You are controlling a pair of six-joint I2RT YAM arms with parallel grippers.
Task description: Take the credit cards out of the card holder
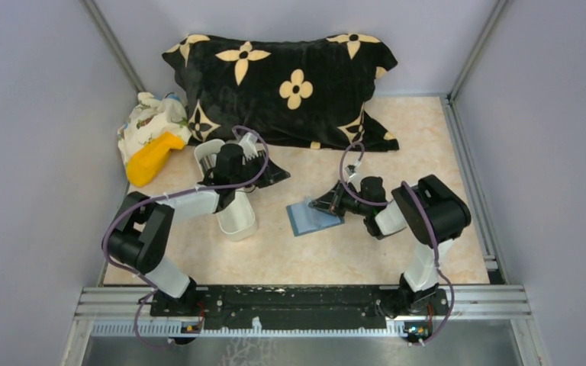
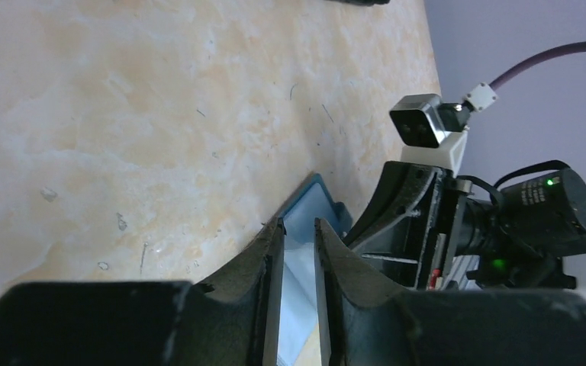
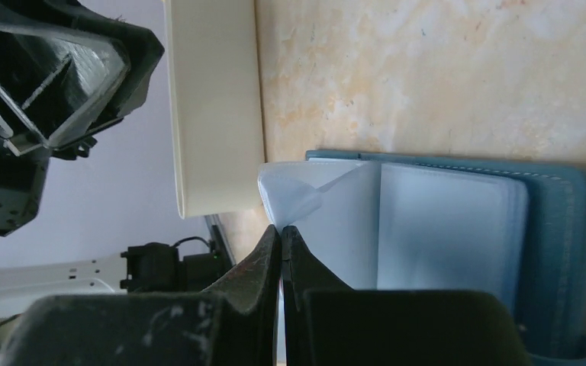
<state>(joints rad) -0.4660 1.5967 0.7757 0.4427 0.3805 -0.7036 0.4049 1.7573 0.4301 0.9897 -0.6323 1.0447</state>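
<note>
Blue-teal folding card holder (image 1: pixel 314 219): open, middle of beige table (image 1: pixel 397 252).
Right gripper (image 3: pixel 281 232): pinched on its clear plastic sleeve (image 3: pixel 442 221).
Left gripper (image 2: pixel 299 229): slightly apart, over bare table.

The blue-teal card holder (image 1: pixel 314 217) lies open and flat near the middle of the pale marbled table (image 1: pixel 397 252) — stitched cover down, cloudy plastic sleeves (image 3: pixel 442 229) facing up. One sleeve is peeled away from the stack, its curled corner pinched in the closed tips of the right gripper (image 3: pixel 281 230).
</note>
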